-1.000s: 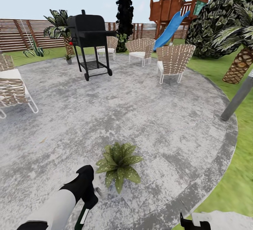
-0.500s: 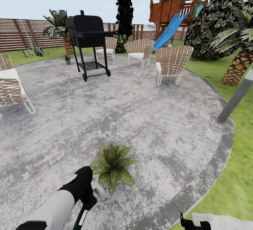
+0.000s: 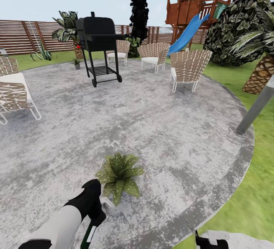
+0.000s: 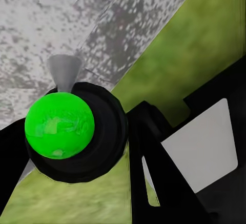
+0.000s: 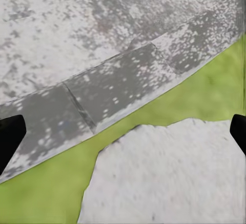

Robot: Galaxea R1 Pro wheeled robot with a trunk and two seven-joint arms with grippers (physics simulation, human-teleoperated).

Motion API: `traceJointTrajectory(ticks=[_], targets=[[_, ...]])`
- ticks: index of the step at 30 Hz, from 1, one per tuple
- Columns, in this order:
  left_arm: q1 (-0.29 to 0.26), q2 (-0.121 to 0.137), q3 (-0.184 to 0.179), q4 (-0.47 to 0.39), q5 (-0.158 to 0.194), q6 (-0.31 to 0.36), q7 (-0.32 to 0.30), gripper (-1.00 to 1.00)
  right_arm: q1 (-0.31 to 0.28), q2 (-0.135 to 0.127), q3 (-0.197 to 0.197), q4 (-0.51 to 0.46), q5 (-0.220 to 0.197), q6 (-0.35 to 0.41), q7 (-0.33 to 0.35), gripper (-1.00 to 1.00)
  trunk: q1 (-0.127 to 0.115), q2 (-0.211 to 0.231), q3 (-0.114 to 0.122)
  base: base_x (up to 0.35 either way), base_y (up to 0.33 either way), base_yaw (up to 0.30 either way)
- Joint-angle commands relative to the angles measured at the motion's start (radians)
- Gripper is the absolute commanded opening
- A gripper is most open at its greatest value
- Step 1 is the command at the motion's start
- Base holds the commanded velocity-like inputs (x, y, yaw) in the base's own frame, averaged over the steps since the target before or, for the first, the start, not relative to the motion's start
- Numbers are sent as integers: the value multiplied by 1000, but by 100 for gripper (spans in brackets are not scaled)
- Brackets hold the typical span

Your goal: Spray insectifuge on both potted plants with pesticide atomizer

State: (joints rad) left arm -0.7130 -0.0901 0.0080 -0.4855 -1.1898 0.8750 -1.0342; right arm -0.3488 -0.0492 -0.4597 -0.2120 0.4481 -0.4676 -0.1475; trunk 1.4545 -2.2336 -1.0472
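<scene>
One potted plant [image 3: 118, 173], a low speckled green rosette, sits on the grey stone patio [image 3: 160, 127] just ahead of me. My left gripper [image 3: 96, 214] is shut on the pesticide atomizer [image 3: 90, 235], a slim dark green bottle with a white label. Its whitish sprayer head [image 3: 107, 202] points toward the plant, a short gap from the nearest leaves. In the left wrist view the atomizer [image 4: 59, 125] is seen end-on as a bright green round in a black ring, with a grey nozzle cone. My right gripper [image 5: 123, 134] is open and empty, low over the patio's rim and the lawn.
A black grill [image 3: 98, 36] and several wicker chairs [image 3: 189, 65] stand at the patio's far side. More chairs [image 3: 13, 93] are at the left. A grey post [image 3: 255, 108] leans at the right rim. Lawn, a palm trunk [image 3: 262, 74] and a play tower with a blue slide [image 3: 188, 32] lie beyond.
The whole head view has shifted as the camera moved. The plant now sits a little further left in the picture, closer to the sprayer head. The left gripper still grips the atomizer.
</scene>
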Motion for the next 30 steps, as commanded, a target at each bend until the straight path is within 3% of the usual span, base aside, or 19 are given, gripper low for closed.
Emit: traceJointTrajectory(ticks=[1,10,16,26,28,30], targets=[[0,0,1,-2,-8,6,-9,-100,-1,0,-5,2,11,-3,-4,100,0,0,-1,-5,-269,0],[0,1,0,-1,-8,6,-3,-100,-1,1,-5,2,11,-3,-4,100,0,0,-1,-16,-58,102],[0,0,-1,-3,-8,4,0,-100,-1,1,-5,2,11,-3,-4,100,0,0,-1,-233,-142,195],[0,0,4,-8,-8,-1,0,-100,-1,-1,-5,2,11,-3,-4,100,0,0,-1,-288,-139,15],[0,2,1,-8,5,-32,1,-100,-1,-4,-5,0,11,-2,-3,100,0,0,-1,-313,-62,0],[-1,6,-1,-17,61,-126,4,-100,-1,-8,-4,-10,12,-2,0,100,0,0,-1,-318,-14,0]])
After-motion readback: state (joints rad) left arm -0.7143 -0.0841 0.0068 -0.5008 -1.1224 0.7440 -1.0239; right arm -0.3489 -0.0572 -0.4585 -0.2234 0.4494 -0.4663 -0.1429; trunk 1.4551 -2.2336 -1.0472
